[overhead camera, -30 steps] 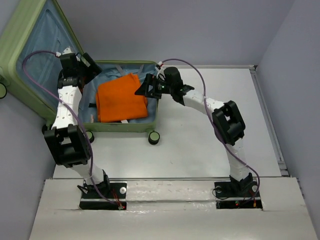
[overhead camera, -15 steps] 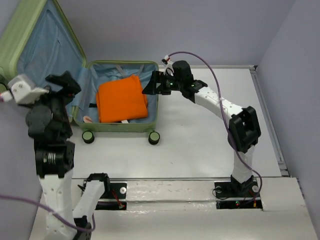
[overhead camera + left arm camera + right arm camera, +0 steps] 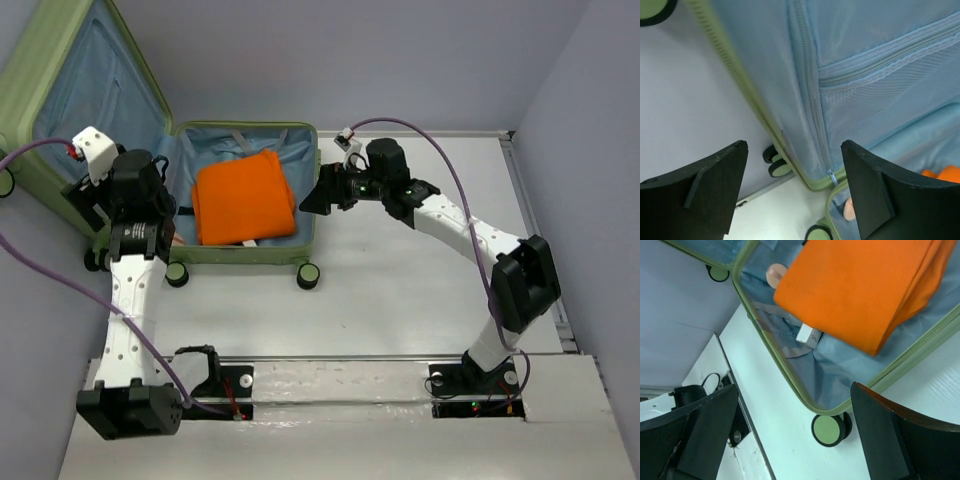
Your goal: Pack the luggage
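Left hand (image 3: pixel 794 150) now by luggage (image 3: pixel 245 256) lid; it and right hand (image 3: pixel 795 387) spread, empty; orange cloth (image 3: pixel 244 198) inside.

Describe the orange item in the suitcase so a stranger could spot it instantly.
Start at the large light-green suitcase lying open on the far left of the table. In its pale-blue-lined lower half lies a folded cloth. It is the only bright orange thing there; its surroundings are pale blue and green.
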`<move>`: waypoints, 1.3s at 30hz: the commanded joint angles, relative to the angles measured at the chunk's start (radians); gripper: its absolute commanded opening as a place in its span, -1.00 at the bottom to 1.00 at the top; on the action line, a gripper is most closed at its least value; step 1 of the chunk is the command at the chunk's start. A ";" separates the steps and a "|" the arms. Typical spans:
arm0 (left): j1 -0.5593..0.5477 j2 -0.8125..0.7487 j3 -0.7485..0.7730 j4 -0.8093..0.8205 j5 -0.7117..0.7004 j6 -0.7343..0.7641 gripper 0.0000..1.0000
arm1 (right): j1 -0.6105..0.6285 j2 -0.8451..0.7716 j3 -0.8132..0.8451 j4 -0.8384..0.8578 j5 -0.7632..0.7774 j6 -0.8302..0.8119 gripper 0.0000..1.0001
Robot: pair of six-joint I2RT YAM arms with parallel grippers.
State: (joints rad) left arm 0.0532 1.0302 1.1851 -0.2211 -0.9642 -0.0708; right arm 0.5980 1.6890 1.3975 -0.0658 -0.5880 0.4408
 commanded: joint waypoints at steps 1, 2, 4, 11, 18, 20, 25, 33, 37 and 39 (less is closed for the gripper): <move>0.008 0.022 0.070 0.138 -0.180 0.132 0.74 | 0.008 0.037 -0.005 0.040 -0.009 -0.031 1.00; 0.010 0.034 0.053 0.166 -0.186 0.159 0.73 | 0.008 0.046 -0.003 0.040 0.008 -0.034 1.00; 0.022 0.063 0.021 0.235 -0.208 0.225 0.71 | 0.008 0.069 0.003 0.040 0.052 -0.033 1.00; 0.088 0.090 -0.051 0.301 -0.225 0.233 0.45 | -0.001 0.188 0.040 0.040 0.161 -0.001 1.00; 0.096 0.154 -0.016 0.293 -0.208 0.243 -0.75 | -0.001 0.261 0.097 0.004 0.304 -0.008 0.96; 0.099 0.163 0.004 0.270 -0.193 0.220 -0.89 | -0.001 0.267 0.094 -0.002 0.338 -0.013 0.84; 0.042 0.130 0.016 0.224 -0.096 0.172 -0.88 | -0.001 0.297 0.119 -0.022 0.356 -0.024 0.34; -0.555 0.008 -0.165 0.443 -0.151 0.376 -0.88 | -0.001 0.336 0.112 -0.019 0.304 -0.002 -0.86; -0.813 -0.004 -0.238 0.447 -0.198 0.376 -0.88 | -0.001 0.340 0.089 -0.003 0.298 0.018 -0.86; -0.895 -0.009 -0.274 0.407 -0.194 0.341 -0.88 | -0.001 0.342 0.083 0.007 0.294 0.029 -0.86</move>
State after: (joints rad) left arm -0.6907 1.0225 0.9634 0.1226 -1.2381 0.3676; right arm 0.5835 1.9862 1.4971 -0.1040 -0.2665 0.5037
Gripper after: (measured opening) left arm 0.140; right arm 0.189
